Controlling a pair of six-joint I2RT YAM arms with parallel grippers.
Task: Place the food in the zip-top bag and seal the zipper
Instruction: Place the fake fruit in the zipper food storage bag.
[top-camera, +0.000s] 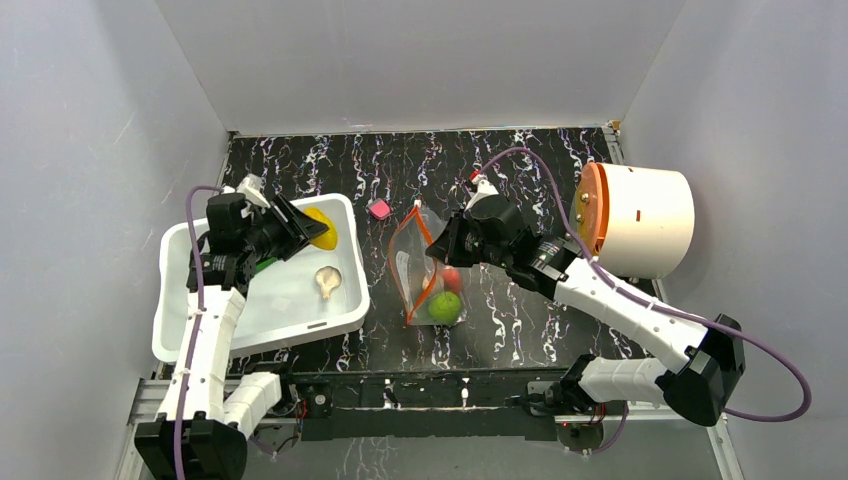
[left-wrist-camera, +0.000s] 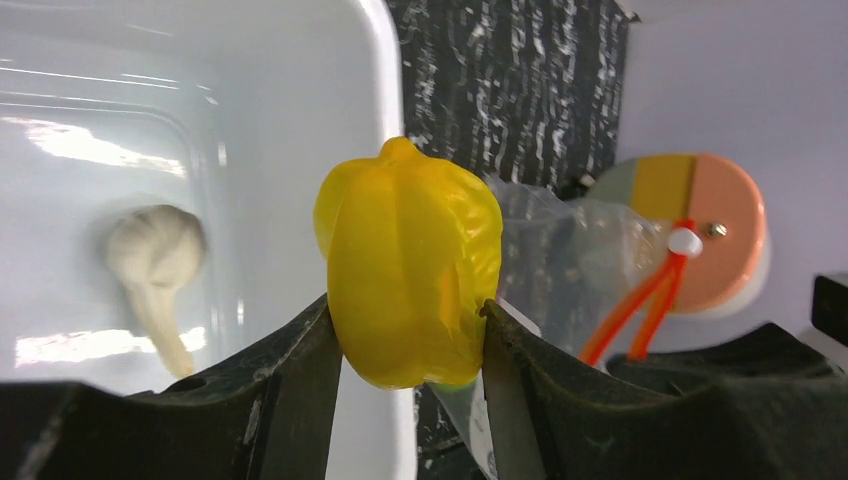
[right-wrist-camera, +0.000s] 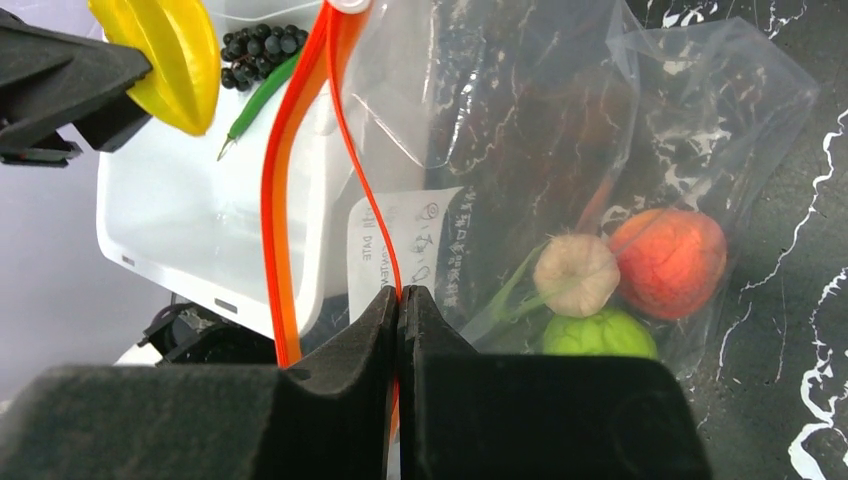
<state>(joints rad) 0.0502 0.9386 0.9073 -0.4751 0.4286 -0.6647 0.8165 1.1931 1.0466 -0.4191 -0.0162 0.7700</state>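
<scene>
Links: white shells are worn by the left arm and right arm.
Joints: black housings are fitted.
Cables: a purple cable is routed along each.
Ends: left gripper and right gripper are finished matte black.

Left wall, back wall, right wall: plain pale grey panels, closing in desk. Desk top black with white marble veining. Light even, soft.

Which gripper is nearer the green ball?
Right. The right gripper pinches the zipper just beyond the green ball; the left gripper holds the yellow piece over the bin.
</scene>
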